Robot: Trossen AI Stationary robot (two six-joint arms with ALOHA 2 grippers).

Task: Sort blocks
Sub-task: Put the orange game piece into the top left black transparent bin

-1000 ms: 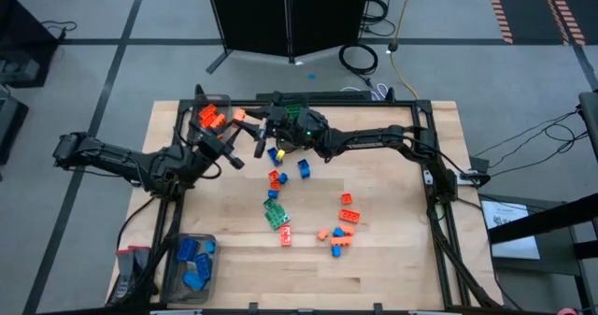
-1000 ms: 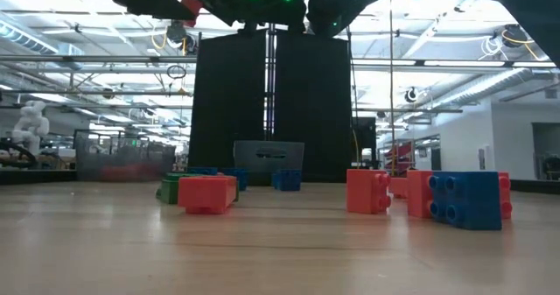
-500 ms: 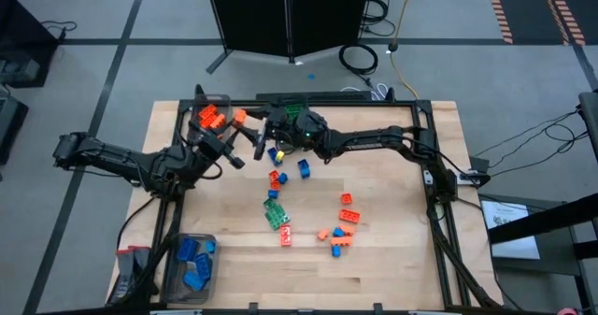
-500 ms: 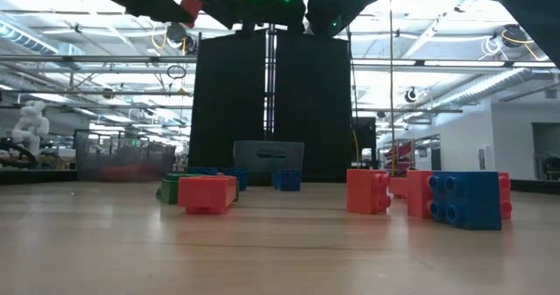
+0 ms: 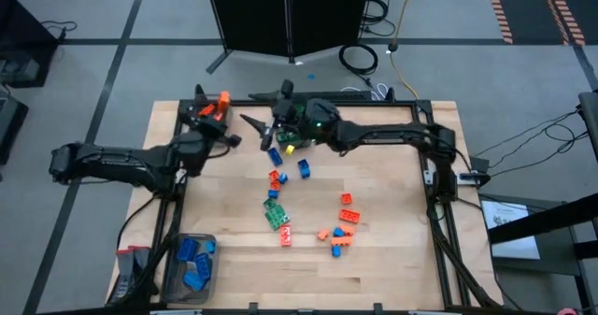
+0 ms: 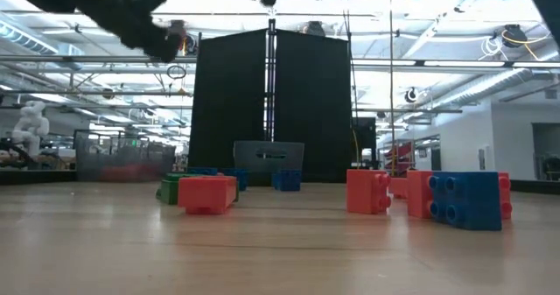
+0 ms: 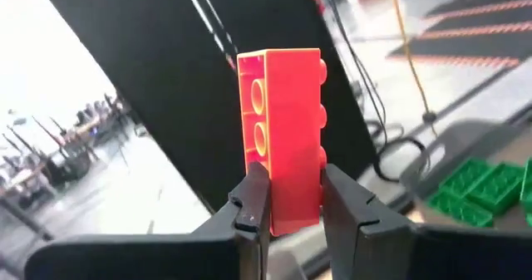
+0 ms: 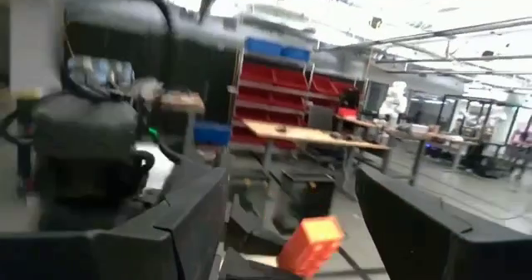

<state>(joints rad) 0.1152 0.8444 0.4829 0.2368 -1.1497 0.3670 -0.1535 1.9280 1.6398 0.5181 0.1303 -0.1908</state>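
- Left gripper [image 7: 287,198] is clamped on a small orange studded plastic brick [image 7: 281,139], pinched by its lower end across the studded top and hollow underside, brick standing up out of the fingers. In the high view the gripper sits at the table's far left corner, right by the orange bricks in the dark bin [image 5: 207,107] there.
- Right gripper [image 5: 264,128] hangs over the far middle of the table with its fingers spread wide and nothing between them.
- The other loose bricks, orange, green [image 5: 276,214] and blue [image 5: 305,169], lie scattered mid-table; more blue ones sit in the dark translucent bin [image 5: 190,263] at the near left corner.
- Expect these bricks to be light, rigid and not fragile, so you can likely drop them in from low height.
- The plastic looks smooth and probably slick: grip across the flat sides, not the studs, near the middle, or a brick may twist out.
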